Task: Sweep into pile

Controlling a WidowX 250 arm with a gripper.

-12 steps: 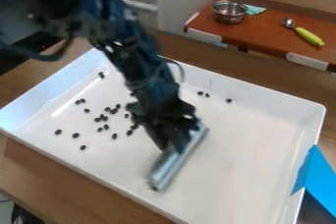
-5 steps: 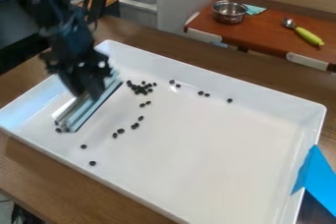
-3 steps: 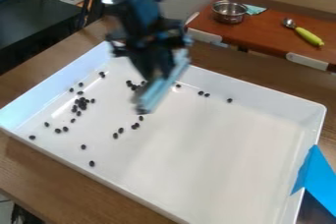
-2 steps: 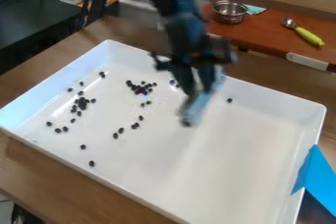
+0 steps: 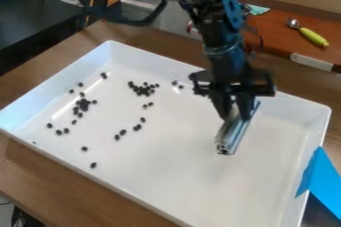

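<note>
Lying nearest: two small black beads (image 5: 93, 165), apart from each other, toward the white rectangular tray (image 5: 180, 191)'s near-left edge. A wide stroke could pass them by.
Blue tape: blue sheet (image 5: 323, 178) over the tray's right edge. A stroke run too far that way might snag it.
Bead row: a broken row of beads (image 5: 122, 132) slanting across the tray left of the tool. A bar set down askew would likely spill its ends.
Bar: shiny silver metal bar (image 5: 235, 134), tilted, low end toward the camera, over the tray's right half. Cannot tell if it touches the floor. Too high, it skips over beads; too hard, it flicks them.
Gripper: black two-finger gripper (image 5: 240, 118), clamped on the bar near its upper end. Should the low end catch, the bar may twist in the grip.
Left cluster: loose cluster of beads (image 5: 83, 102) near the left wall. Pushed hard, it may scatter or jam along the wall.
Far cluster: the tighter cluster of beads (image 5: 143, 91), toward the far corner. Best seed for one pile, I judge; a sweep aimed through it would break it.
Far pair: two beads (image 5: 180, 87) by the far wall, awkward for a straight bar.
</note>
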